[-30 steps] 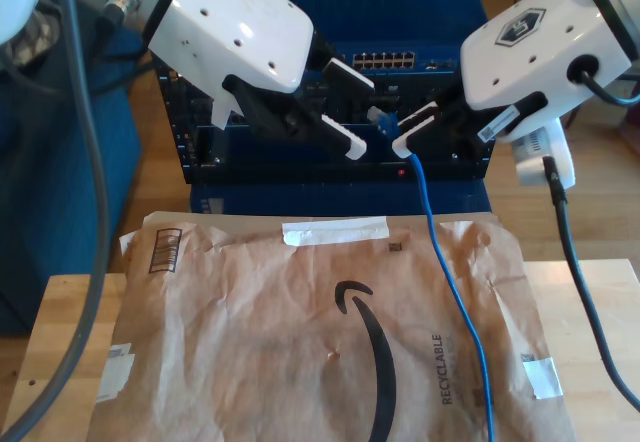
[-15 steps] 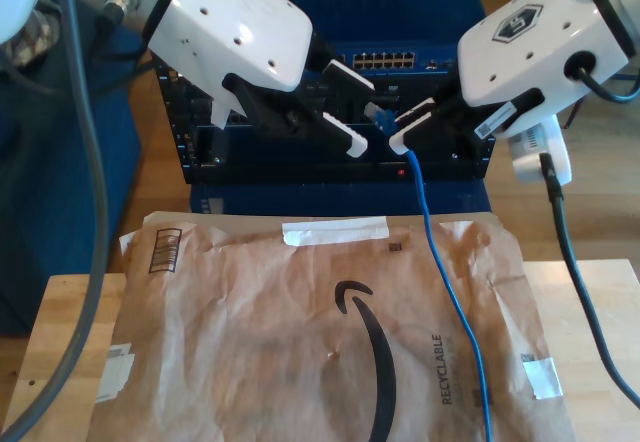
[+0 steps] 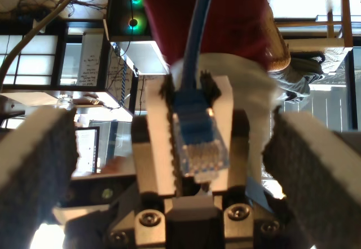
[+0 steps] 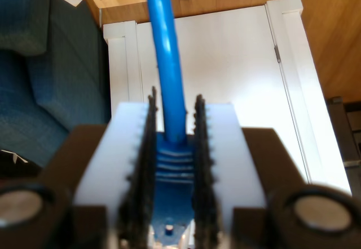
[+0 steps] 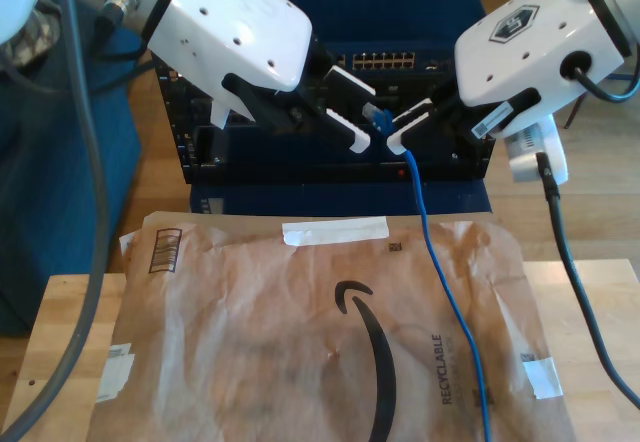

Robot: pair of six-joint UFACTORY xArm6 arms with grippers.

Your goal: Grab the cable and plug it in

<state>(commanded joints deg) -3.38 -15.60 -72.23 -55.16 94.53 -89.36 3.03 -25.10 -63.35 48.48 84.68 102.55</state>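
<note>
**Cable plug held between two hands at the rack front**

A brown paper mailer [image 5: 330, 332] covered most of the bench [image 5: 60, 332], reaching its far edge. Beyond stood the dark rack [image 5: 330, 112]. My first hand [image 5: 352, 110], jaws spread wide, faced the plug with open room either side. My second hand [image 5: 400, 129] was clamped on the cable [image 5: 440, 282] just behind its plug, the cord trailing across the mailer.

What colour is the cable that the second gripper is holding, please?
Bright blue; the cable shows best in the second wrist view, clamped by my second gripper.
</note>
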